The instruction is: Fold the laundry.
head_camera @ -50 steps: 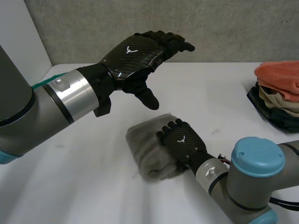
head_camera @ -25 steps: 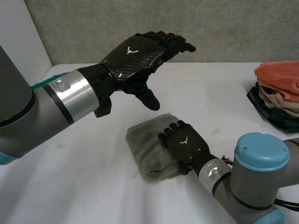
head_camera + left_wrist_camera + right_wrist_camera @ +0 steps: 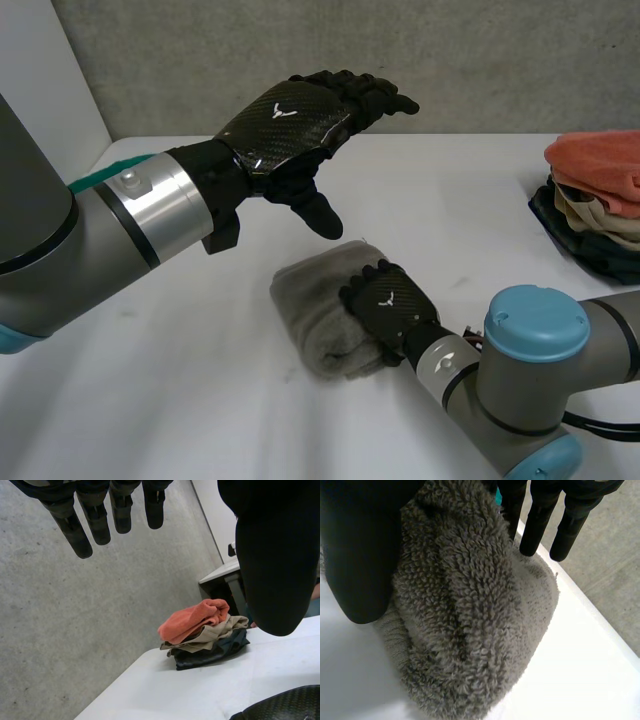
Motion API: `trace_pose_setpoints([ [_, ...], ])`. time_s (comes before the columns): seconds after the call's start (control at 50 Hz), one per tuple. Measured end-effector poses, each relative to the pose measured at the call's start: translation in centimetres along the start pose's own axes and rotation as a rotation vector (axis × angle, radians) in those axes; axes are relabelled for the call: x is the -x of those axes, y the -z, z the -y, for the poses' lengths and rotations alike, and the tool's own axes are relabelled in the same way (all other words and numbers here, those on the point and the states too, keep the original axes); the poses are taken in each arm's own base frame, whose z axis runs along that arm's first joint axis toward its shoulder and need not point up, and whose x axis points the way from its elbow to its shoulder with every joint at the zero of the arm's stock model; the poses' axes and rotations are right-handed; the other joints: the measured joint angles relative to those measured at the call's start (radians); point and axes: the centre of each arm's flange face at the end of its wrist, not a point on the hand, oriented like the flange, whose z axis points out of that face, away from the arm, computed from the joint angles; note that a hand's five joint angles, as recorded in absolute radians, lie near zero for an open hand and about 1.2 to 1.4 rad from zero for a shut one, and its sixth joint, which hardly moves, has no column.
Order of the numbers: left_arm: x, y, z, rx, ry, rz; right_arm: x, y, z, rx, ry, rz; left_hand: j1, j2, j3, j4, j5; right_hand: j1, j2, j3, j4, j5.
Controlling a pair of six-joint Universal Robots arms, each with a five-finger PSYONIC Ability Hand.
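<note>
Spotter: Towel first. Your grey towel [image 3: 312, 300] lies folded into a thick bundle near the middle of the desk [image 3: 470, 200]. Your right hand [image 3: 392, 302] sits right on top of it, over its right side.

Caller: Check your right wrist view. The terry bulges up under your palm, with the thumb [image 3: 360, 545] pressed into one side and the fingers [image 3: 537, 525] reaching down the other. You have the bundle between them, but not clamped yet.

Spotter: Your left hand [image 3: 290, 118] hangs in the air, above the desk and just beyond the towel. The back of the hand faces up, the fingers are stretched out and the thumb points down.

Caller: Your left wrist view agrees: fingers straight, thumb held wide apart from them, an open hand touching no cloth.

Spotter: Past those fingers you can see the pile of folded laundry [image 3: 205, 637] on the desk.

Caller: It has an orange cloth on top, beige under that and dark pieces at the bottom. In the head view it sits at the desk's right edge, well apart from your towel and from both hands.
</note>
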Motion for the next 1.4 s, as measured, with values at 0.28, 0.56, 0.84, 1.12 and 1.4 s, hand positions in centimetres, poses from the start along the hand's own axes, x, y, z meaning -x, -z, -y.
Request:
trace_pose_setpoints([
  [0.28, 0.2, 0.0, 0.0, -0.001, 0.001, 0.003, -0.2, -1.2, 0.4, -0.041, 0.006, -0.005, 0.000, 0.000, 0.000, 0.000, 0.000, 0.480, 0.577, 0.568, 0.559, 0.538],
  [0.56, 0.8, -0.1, 1.3, -0.035, -0.022, 0.019, -8.8, -3.0, 6.6, -0.261, 0.025, -0.251, 0.000, 0.000, 0.000, 0.000, 0.000, 0.542, 0.685, 0.701, 0.732, 0.668],
  [0.84, 1.3, -0.2, 2.4, -0.064, -0.011, 0.025, -31.8, 1.4, 7.5, -0.434, -0.017, -0.736, 0.000, 0.000, 0.000, 0.000, 0.000, 0.542, 0.685, 0.709, 0.737, 0.671],
  [1.12, 0.9, -0.1, 1.6, -0.042, 0.002, 0.019, -38.1, 0.6, -9.9, -0.251, -0.029, -0.685, 0.000, 0.000, 0.000, 0.000, 0.000, 0.542, 0.691, 0.720, 0.742, 0.677],
  [1.4, 0.8, 0.0, 1.2, -0.031, 0.007, 0.021, -37.4, 4.5, -13.3, -0.093, 0.013, -0.672, 0.000, 0.000, 0.000, 0.000, 0.000, -0.215, -0.240, -0.242, -0.238, -0.166],
])
